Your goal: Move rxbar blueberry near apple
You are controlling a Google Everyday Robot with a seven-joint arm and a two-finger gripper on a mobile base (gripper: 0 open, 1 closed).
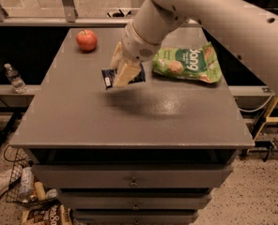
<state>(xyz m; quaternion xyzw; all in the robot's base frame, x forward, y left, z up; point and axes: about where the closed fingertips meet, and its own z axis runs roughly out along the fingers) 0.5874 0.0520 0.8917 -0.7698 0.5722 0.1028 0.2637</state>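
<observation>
My claw hangs over the middle of the grey surface, a little toward its far half, with my arm coming in from 2 o'clock. Its 2 pale fingers are closed onto the rxbar blueberry, pinching it across its middle. The dark navy wrapper sticks out at 9 o'clock and at 3 o'clock from the fingers. The bar looks held clear of the surface, with a soft shadow lying below it at 6 o'clock.

The apple stands upright near the far left corner, at about 10 o'clock from the claw and well apart from the bar. A crinkly green snack bag lies flat at 3 o'clock from the claw, near but not touching it.
</observation>
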